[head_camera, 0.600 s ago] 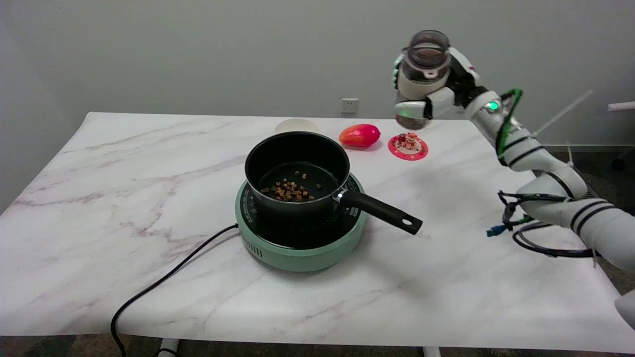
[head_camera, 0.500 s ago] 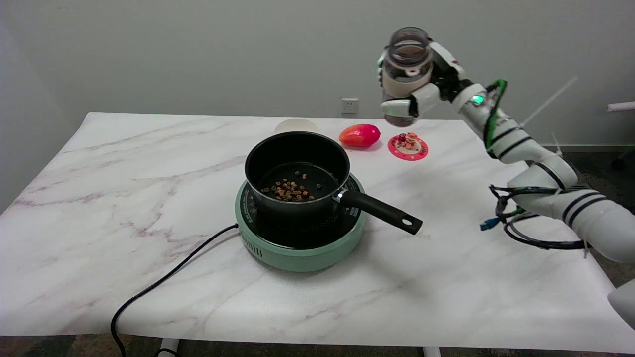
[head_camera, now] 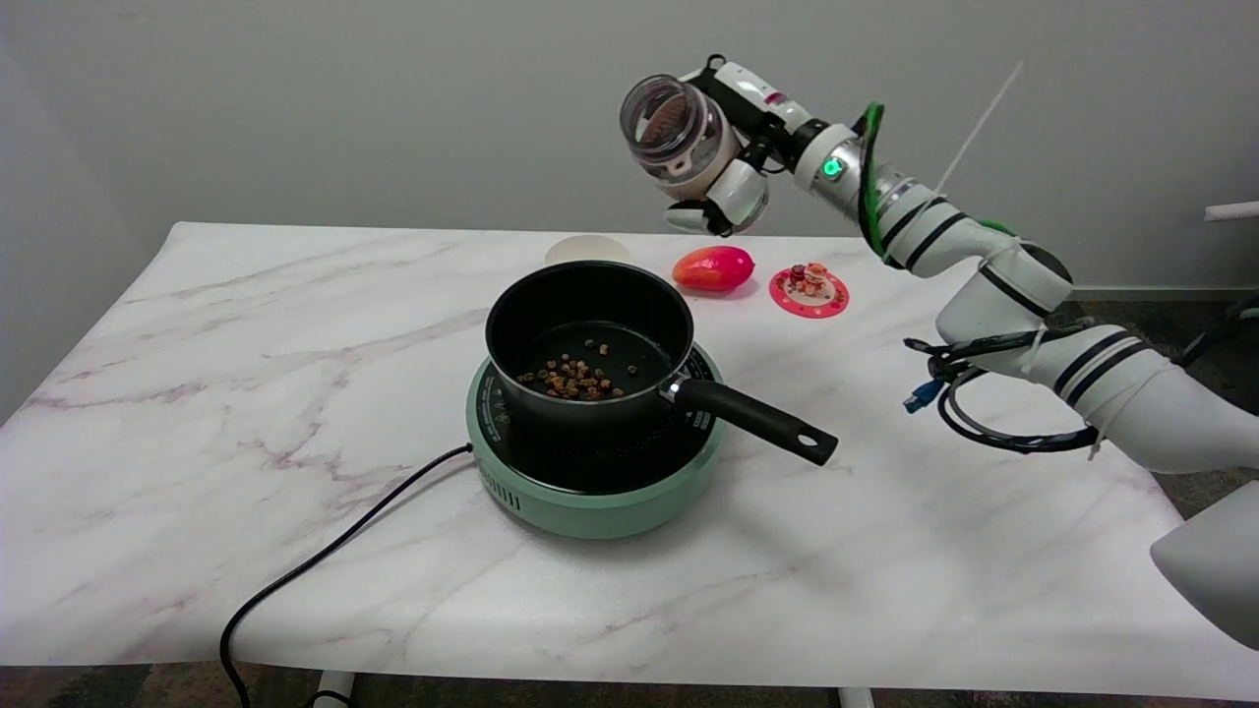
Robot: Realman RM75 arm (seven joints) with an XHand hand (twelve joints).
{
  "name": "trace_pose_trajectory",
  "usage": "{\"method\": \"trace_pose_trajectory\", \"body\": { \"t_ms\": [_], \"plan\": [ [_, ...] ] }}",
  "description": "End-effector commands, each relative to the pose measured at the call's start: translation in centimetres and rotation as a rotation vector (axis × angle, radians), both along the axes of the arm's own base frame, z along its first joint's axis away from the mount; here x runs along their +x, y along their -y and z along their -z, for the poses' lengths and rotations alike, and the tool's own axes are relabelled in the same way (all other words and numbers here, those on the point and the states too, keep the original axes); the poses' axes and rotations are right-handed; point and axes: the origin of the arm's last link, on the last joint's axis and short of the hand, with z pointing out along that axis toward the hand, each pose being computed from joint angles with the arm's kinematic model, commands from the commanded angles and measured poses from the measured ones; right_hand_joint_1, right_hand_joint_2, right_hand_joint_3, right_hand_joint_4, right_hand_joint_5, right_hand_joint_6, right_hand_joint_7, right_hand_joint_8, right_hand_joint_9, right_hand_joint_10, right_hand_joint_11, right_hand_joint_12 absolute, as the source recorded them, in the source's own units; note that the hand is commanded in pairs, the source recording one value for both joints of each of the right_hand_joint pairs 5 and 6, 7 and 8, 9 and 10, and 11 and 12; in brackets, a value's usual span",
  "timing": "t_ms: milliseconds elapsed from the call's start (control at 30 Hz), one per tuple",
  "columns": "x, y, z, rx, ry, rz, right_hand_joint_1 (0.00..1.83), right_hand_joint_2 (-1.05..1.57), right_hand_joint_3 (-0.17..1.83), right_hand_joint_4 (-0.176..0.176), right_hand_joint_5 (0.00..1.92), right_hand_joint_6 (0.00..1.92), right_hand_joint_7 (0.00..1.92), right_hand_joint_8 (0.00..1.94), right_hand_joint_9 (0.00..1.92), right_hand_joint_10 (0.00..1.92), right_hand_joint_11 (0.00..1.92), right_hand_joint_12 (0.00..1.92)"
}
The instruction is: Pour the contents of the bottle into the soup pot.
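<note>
Bottle (head_camera: 677, 128) sits in the grip of the right hand (head_camera: 723, 167), held in the air above the table's (head_camera: 197, 393) far side and tilted so its open mouth faces toward the camera and to the picture's left; brown contents show inside it. The fingers (head_camera: 740, 192) wrap around its lower body. It hangs higher than the pot (head_camera: 588, 339) and a little to the right of it — not over the middle. The black pot (long handle pointing to the lower right) stands on a green cooker (head_camera: 590, 492) and holds a scatter of small brown bits (head_camera: 575, 377) on its bottom. A black cord (head_camera: 325, 560) runs from the cooker off the near edge. Behind the pot lie a red fruit (head_camera: 713, 267), a pink coaster (head_camera: 809, 291) with small items on it, and a pale lid (head_camera: 587, 250), partly hidden.
</note>
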Motion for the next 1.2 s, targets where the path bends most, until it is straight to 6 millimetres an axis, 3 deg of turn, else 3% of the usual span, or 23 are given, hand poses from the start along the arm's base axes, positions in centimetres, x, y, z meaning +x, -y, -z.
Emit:
{"method": "trace_pose_trajectory", "body": {
  "t_ms": [33,200,333,533,700,967,1200],
  "plan": [
    [4.6,-2.6,4.8,-0.173,-0.600,-0.224,1.60,0.06,1.24,0.000,1.33,1.33,1.47,1.47,1.09,1.09,0.85,0.85],
    [3.7,-4.0,4.0,-0.237,-0.787,-0.272,1.61,0.07,1.23,0.000,1.38,1.38,1.50,1.50,1.12,1.12,0.91,0.91],
    [3.5,-4.9,3.6,-0.284,-0.856,-0.307,1.58,0.36,0.95,0.000,1.51,1.51,1.59,1.59,1.18,1.18,1.04,1.04],
    [2.8,-6.4,4.9,-0.279,-0.952,-0.360,1.55,0.57,0.76,0.000,1.61,1.61,1.64,1.64,1.22,1.22,1.09,1.09],
    [3.2,-7.4,6.3,-0.254,-1.008,-0.422,1.55,0.57,0.74,0.000,1.58,1.58,1.63,1.63,1.21,1.21,1.08,1.08],
    [1.3,-8.5,7.9,-0.183,-1.103,-0.451,1.53,0.54,0.68,0.000,1.56,1.56,1.59,1.59,1.16,1.16,1.06,1.06],
    [2.1,-9.0,9.3,-0.128,-1.127,-0.525,1.52,0.58,0.67,0.000,1.58,1.58,1.60,1.60,1.15,1.15,1.08,1.08]
  ]
}}
